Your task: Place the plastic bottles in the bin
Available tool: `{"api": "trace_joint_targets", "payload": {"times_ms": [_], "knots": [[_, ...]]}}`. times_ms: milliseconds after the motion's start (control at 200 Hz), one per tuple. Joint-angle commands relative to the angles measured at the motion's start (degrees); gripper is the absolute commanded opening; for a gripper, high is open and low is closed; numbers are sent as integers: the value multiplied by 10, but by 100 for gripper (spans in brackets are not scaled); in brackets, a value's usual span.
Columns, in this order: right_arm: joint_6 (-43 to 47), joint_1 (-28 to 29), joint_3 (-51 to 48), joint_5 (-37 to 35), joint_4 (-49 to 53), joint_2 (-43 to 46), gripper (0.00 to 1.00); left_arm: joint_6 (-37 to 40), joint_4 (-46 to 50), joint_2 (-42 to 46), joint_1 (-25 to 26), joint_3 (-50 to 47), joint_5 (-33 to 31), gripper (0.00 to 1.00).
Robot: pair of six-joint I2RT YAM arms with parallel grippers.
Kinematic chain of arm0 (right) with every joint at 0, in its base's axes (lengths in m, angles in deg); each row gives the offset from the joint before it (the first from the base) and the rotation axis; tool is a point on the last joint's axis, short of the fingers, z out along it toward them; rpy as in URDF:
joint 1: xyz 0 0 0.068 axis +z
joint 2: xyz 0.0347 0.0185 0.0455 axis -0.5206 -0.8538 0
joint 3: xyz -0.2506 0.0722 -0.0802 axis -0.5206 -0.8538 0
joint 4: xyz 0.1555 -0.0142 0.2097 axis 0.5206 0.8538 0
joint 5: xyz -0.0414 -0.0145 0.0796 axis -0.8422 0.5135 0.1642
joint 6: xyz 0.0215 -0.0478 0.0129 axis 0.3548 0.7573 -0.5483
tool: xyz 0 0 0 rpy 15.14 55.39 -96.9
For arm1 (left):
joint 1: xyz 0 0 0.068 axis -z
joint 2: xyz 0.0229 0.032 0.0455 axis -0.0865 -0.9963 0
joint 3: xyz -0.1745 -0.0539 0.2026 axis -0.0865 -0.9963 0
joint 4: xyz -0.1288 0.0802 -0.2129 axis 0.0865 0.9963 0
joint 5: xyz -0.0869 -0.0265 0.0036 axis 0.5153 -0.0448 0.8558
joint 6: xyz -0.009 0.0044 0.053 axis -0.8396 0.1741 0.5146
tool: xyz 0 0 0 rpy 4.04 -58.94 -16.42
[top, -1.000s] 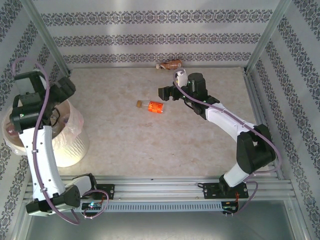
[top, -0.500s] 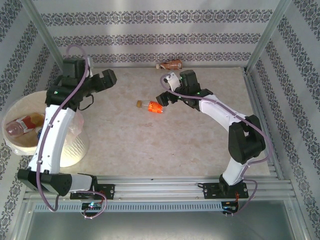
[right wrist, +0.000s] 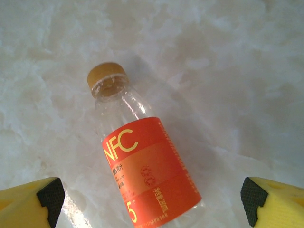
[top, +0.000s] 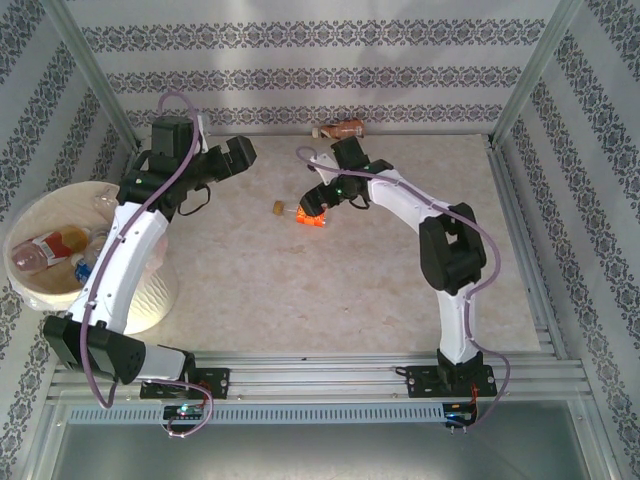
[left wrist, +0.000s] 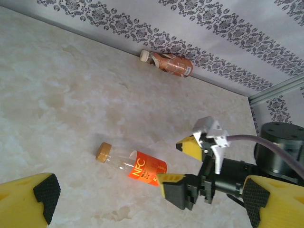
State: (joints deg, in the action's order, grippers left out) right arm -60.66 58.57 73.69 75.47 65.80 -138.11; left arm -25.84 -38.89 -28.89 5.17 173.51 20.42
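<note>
Both hands open, orange bottle lying on the bench

From above, the right hand (top: 313, 203) hangs over the clear plastic bottle with the orange label (top: 308, 214), which lies on the pale marbled bench (top: 300, 290). The left hand (top: 238, 156) is farther left, a brown-labelled clear bottle (top: 343, 129) lies against the back wall, and the large round cream-white bin (top: 150, 290) at the left edge holds several bottles. The left wrist view shows the left hand's fingers spread wide. In the right wrist view, the right hand's fingers stand apart on either side of the orange-labelled bottle, clear of it.
</note>
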Motion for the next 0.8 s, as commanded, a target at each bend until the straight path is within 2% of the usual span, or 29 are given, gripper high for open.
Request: {"api": "trace_joint_targets", "payload": {"times_ms": [0,305,450,794], "knots": [[-20,16,47,-18,49,-37,97,-9,-33,-4,6,-7,8,100],[-25,37,99,-58,96,-103,97,-6,-29,-16,6,-10,14,100],[-21,51,77,-63,95,-98,96,-4,-28,-18,6,-13,14,100],[-89,75,44,-140,69,-104,89,-4,-27,-21,6,-20,12,100]]}}
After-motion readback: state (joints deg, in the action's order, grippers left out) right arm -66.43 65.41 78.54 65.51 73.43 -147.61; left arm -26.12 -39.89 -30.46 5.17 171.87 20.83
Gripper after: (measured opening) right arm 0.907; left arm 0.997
